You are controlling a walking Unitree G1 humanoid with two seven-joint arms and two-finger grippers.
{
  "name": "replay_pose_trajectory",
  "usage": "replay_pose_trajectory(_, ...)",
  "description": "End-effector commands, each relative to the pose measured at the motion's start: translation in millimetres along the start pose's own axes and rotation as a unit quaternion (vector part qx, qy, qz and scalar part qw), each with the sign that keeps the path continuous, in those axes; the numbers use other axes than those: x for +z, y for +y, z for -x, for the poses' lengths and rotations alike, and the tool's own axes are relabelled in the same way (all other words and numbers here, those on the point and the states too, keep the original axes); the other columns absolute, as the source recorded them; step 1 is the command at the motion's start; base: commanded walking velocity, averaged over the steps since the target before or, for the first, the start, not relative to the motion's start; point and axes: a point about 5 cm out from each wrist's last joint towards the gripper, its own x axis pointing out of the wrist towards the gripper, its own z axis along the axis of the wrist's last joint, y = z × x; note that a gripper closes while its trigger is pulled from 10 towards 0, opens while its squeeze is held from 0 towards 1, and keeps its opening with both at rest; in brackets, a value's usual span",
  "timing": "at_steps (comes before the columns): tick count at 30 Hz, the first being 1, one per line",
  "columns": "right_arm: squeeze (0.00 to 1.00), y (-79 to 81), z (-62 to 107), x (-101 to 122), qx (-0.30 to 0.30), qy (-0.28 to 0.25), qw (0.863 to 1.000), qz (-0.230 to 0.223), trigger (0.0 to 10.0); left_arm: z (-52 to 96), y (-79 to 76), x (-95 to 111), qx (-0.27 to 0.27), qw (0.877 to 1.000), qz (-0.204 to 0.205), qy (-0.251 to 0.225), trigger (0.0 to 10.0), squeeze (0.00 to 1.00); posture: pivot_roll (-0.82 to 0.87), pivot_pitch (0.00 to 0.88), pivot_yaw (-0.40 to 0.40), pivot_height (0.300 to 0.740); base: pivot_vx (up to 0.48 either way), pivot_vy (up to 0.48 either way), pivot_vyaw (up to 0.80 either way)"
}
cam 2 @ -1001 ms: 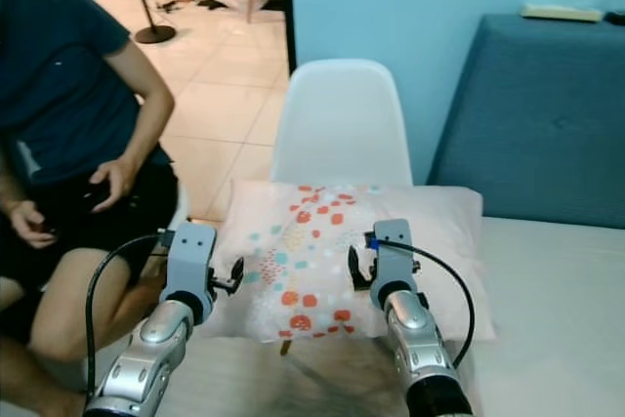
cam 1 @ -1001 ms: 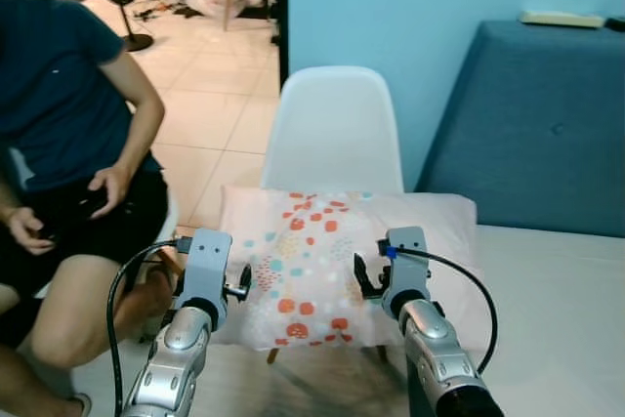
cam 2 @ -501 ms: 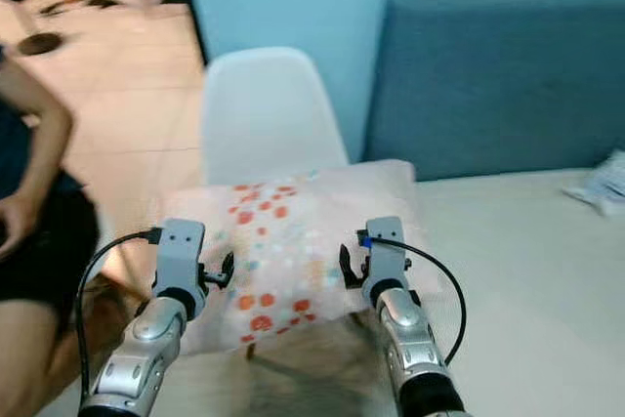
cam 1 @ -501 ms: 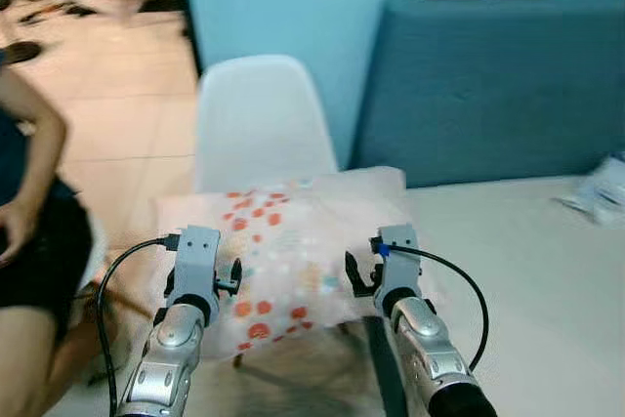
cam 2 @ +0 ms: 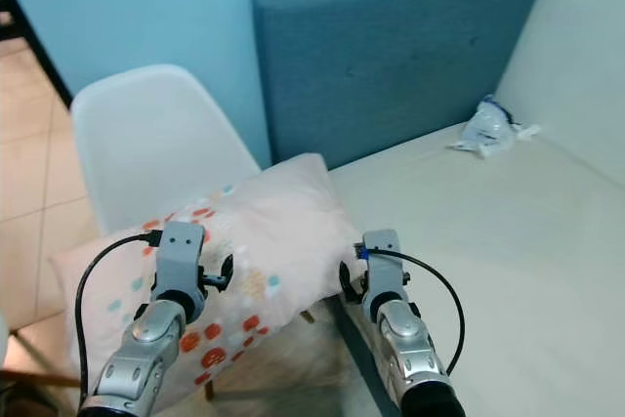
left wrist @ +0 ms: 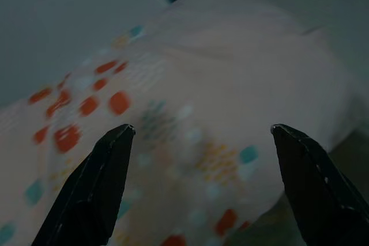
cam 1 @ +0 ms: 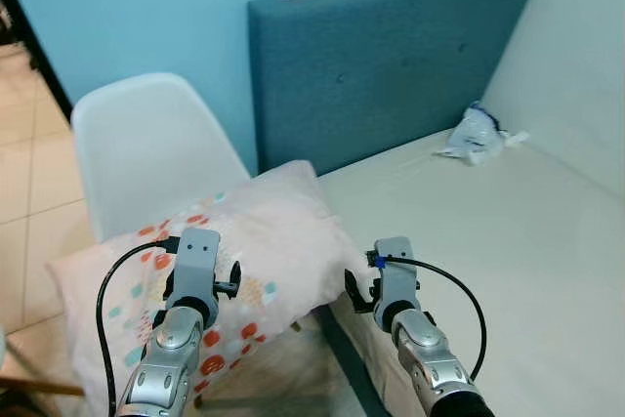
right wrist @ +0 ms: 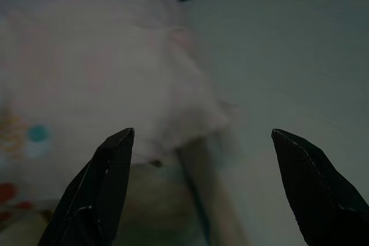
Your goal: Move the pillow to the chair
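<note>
Black fingers on my left end effector [left wrist: 199, 185] stand spread wide with nothing between them, hovering above the patterned part of the pillow [cam 1: 249, 241]. My right end effector [right wrist: 202, 185] is likewise spread and empty, poised over the pillow's plain corner where it meets the bed [cam 1: 508, 241].

The pillow lies across the seat of the white chair [cam 1: 146, 153], tilted, with one corner resting against the edge of the bed. From how it lies now I judge the transfer largely made, though the overhang toward the bed leaves its seating uncertain.

Handling assessment: the pillow appears soft, light and loosely filled; the cover wrinkles and sags at its corners. I expect it to fold and droop if lifted from one point. The fabric looks matte, not slippery, and nothing about it is fragile. A grip on bunched cover near two opposite edges, one end effector per side, should carry it level; a pinch on the thin frilled corner risks slipping off.

A blue headboard [cam 1: 391, 65] stands behind the bed, and a crumpled bag [cam 1: 474, 134] lies on the mattress, well apart from the work.
</note>
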Motion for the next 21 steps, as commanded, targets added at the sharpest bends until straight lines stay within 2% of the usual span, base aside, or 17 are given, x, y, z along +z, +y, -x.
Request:
replay_pose_trajectory(1,0.00,1.2,2.6,-7,0.002,0.015,1.000,-0.001,10.0,1.0,0.0,-7,0.001,1.000,-0.002,0.012,10.0,0.00,0.02,0.064,0.000,0.740,0.000,0.000,-0.80)
replay_pose_trajectory(13,0.00,-6.7,6.4,-16,-0.017,0.036,0.999,0.002,10.0,1.8,0.1,-8,-0.008,1.000,-0.005,0.012,10.0,0.00,0.02,0.068,0.008,0.740,0.000,0.000,-0.80)
replay_pose_trajectory(21,0.00,-5.4,7.2,-18,-0.016,0.043,0.999,0.004,10.0,2.1,3.1,-8,-0.009,1.000,-0.015,0.011,10.0,0.00,0.02,0.071,0.012,0.740,0.000,0.000,-0.80)
